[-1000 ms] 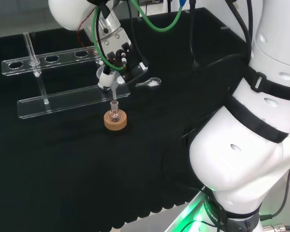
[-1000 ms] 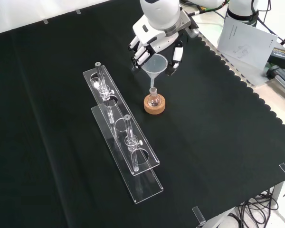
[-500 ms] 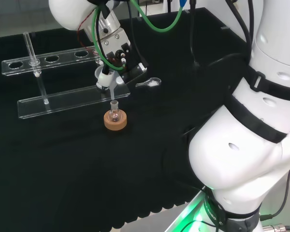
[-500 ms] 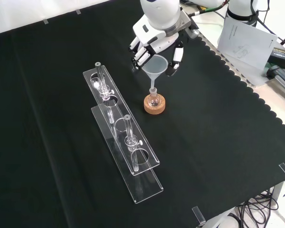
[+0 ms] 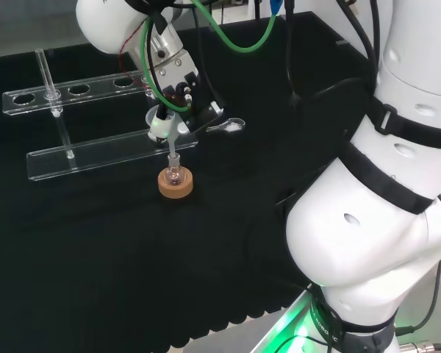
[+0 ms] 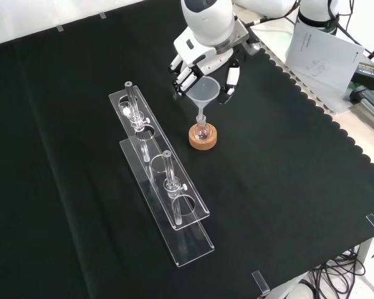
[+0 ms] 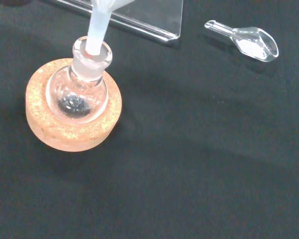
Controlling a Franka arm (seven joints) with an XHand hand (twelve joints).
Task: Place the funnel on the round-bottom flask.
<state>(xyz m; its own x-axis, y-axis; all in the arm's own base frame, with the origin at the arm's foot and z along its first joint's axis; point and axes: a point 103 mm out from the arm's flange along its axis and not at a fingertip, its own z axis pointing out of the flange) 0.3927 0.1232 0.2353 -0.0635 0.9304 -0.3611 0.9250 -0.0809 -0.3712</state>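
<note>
Since the earlier frames the funnel [image 6: 203, 91] has come down: its stem tip, which hung just above the neck of the round-bottom flask [image 6: 202, 131], now sits inside the neck opening, as the wrist view shows with the white stem [image 7: 98, 25] entering the flask's mouth [image 7: 92, 55]. The hand [image 6: 202, 59] has dropped with it.

The funnel's cone is upright over the flask, pinched at its rim between the curled fingers [image 6: 182, 73] on one side and the thumb [image 6: 228, 80] on the other. The flask has not moved; it stands upright in its cork ring [image 6: 202, 137] on the black cloth [image 6: 287, 187], with a small dark patch at the bottom of its bulb.

In the head view the flask and cork ring [image 5: 176, 184] sit just in front of the clear rack [image 5: 95, 154], and a small clear scoop [image 5: 228, 126] lies on the cloth to the right of the hand [image 5: 178, 84]. In the front view the clear two-tier rack, its upper plate held on clear upright posts, lies to the left of the flask, unchanged.
</note>
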